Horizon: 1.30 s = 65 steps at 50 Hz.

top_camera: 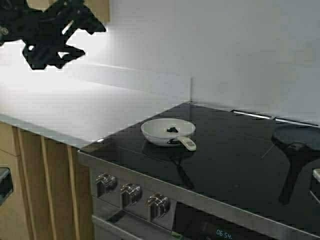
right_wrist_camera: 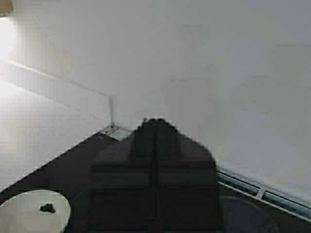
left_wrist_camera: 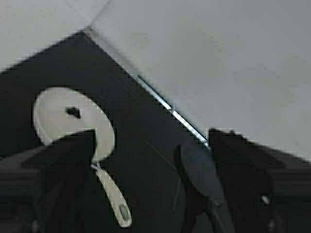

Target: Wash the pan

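White pan [top_camera: 167,131] with dark specks in it sits on the black glass stovetop [top_camera: 235,165], near that surface's left edge and toward its back corner, short handle aimed at the front edge. Nothing touches it.

Up in the far left corner, over the pale countertop [top_camera: 75,107], the left gripper [top_camera: 47,35] hangs high in the air, well apart from the pan. From its wrist view the two dark fingers [left_wrist_camera: 58,165] stand wide apart, with nothing between them, and the pan [left_wrist_camera: 73,121] shows far below, beside one finger.

The right gripper [right_wrist_camera: 155,170] is out of the high view altogether. Its own camera shows the two fingers pressed flat together with no gap, holding nothing, pointed at the back wall [right_wrist_camera: 218,73] over the stove's rear edge; the pan [right_wrist_camera: 34,211] lies off to one side below it.

A dark pan [top_camera: 297,140] with a long black handle rests near the stovetop's right edge, well apart from the white one. Along the front edge are three metal knobs [top_camera: 131,192] and a small lit clock [top_camera: 224,234]. Wooden cabinet fronts [top_camera: 35,185] stand under the countertop.

The right arm's height is hard to judge, and the dark pan's rim is cut off by the picture's edge.
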Motion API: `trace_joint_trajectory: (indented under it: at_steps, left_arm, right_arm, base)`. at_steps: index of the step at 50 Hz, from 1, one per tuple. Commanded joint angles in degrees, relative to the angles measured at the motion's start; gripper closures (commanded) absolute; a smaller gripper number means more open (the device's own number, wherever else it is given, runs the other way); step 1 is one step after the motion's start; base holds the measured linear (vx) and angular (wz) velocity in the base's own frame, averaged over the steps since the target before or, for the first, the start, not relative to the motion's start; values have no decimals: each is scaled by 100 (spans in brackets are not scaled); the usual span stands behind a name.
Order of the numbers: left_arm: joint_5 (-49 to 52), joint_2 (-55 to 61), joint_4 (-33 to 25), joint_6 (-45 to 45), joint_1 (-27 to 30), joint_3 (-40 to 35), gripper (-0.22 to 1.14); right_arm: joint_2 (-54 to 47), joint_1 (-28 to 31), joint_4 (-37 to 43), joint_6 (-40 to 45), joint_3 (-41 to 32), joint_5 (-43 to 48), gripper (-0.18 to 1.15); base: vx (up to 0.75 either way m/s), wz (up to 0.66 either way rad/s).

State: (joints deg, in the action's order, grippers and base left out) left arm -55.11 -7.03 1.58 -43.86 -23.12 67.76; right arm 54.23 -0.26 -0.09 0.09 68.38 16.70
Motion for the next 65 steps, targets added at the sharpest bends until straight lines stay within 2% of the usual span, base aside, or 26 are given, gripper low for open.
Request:
trace_joint_trajectory:
  at_steps: [1, 10, 23, 42, 65]
  left_arm:
    - [-729, 1037, 18, -343, -176, -396, -9]
    - [-1740, 2637, 141, -1002, -475, -1002, -9]
    - [-2092, 4324, 158, -2065, -694, -1934, -9]
    - [-2101, 5449, 264, -3208, -835, -3252, -9]
    - [-1705, 6416, 264, -3744, -1055, -4746, -9]
  right_arm:
    - [-35, 0, -9, -18, -53, 35, 91]
    - [-44, 0, -9, -18, -35, 35, 91]
    - [-53, 0, -9, -18, -35, 35, 91]
    - [-97, 0, -9, -35, -9, 44, 91]
    - [-211, 0, -9, -35, -18, 44, 91]
  base:
    - [0, 0]
    - [0, 0]
    - [0, 0]
    - [0, 0]
    - [0, 0]
